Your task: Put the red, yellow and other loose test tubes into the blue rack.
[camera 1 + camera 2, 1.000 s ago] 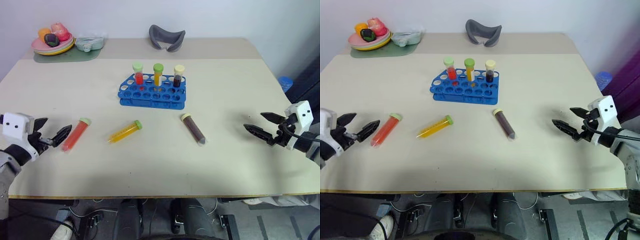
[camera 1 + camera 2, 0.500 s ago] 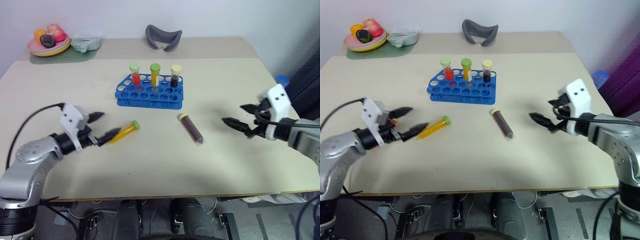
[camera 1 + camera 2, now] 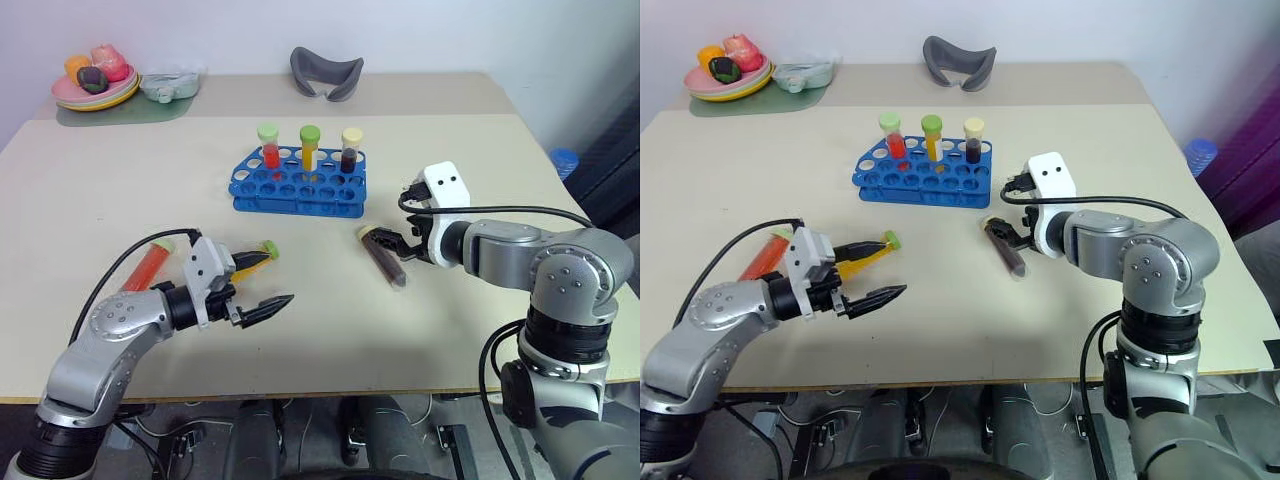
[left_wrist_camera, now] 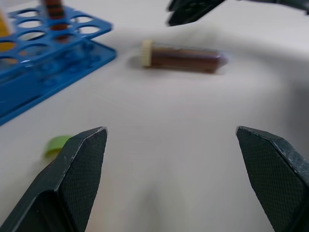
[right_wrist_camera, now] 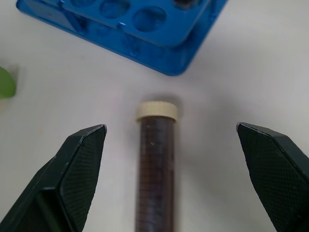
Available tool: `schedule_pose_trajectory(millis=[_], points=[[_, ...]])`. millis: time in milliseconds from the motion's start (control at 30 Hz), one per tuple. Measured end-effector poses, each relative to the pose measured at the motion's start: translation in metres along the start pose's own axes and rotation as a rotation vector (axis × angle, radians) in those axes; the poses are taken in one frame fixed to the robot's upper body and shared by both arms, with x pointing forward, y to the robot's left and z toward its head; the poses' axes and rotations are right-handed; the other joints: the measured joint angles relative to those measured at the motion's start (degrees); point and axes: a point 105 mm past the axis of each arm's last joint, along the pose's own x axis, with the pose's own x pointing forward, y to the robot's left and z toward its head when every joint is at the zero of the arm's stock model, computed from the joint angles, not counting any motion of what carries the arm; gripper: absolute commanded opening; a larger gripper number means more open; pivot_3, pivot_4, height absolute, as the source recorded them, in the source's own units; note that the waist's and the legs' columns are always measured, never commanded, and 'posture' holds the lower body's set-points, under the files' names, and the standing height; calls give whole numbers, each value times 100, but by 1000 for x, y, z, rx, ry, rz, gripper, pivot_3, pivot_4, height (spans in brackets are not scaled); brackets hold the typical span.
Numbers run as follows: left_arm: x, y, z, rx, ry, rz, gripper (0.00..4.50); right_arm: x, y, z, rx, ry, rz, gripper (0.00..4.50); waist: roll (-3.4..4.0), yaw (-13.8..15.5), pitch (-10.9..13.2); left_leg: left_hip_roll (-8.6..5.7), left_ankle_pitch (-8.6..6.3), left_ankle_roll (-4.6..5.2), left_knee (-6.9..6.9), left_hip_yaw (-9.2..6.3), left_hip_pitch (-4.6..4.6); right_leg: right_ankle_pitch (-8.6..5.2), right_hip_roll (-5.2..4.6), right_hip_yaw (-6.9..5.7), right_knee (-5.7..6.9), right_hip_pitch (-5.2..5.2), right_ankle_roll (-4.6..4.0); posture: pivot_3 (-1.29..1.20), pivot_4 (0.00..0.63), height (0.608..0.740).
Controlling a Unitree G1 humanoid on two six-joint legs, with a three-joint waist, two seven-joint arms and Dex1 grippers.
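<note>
Both claws have swung inward, so with our right claw (image 5: pixel 171 159) spread astride the dark tube (image 5: pixel 155 159) below the blue rack (image 3: pixel 300 182), we lower squarely, then pinch; left claw (image 3: pixel 255 288) is also spread.

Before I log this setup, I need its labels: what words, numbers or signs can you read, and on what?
No readable text in these pictures.
Dark tube: faint graduation marks along its side, too fine to read as numbers.
Blue rack: no lettering to be seen.
Three standing tubes, the first at: no labels to be seen.
Yellow tube and red tube: no print to be made out.
</note>
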Motion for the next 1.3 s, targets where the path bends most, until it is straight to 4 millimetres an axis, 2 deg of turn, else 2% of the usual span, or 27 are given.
schedule_pose_trajectory(millis=[100,267,467,600,833,1300], points=[[6,-12,1,0,-11,-52,4354,-1,3,-3,-70,56,-3,4405,0,3,0,0,-2,3,23,-17,-14,0,0,-11,7,1,0,0,150,660],[9,-16,-2,-2,0,-67,4354,-2,10,-10,-150,174,33,4405,0,-5,0,0,-20,35,47,-40,-20,0,4,-14,21,2,0,0,150,660],[15,-22,-3,-7,-3,-95,4354,2,19,-29,-80,309,34,4405,0,14,0,-2,-19,33,82,-55,-62,-1,2,-19,33,-16,1,0,150,660],[15,-22,-3,-5,-3,-97,4354,7,25,-33,7,328,-3,4405,1,-4,0,-1,-20,35,85,-66,-77,-1,7,-20,37,-27,1,0,150,660],[15,-20,-2,2,-12,-97,4354,12,20,-39,21,342,-104,4405,1,13,0,-1,-20,35,85,-67,-79,0,4,-21,36,-27,2,0,150,660],[14,-21,-3,5,-17,-96,4354,10,14,-48,-59,412,-123,4405,2,15,0,-1,-24,43,85,-66,-79,0,3,-21,36,-27,2,0,150,660]])
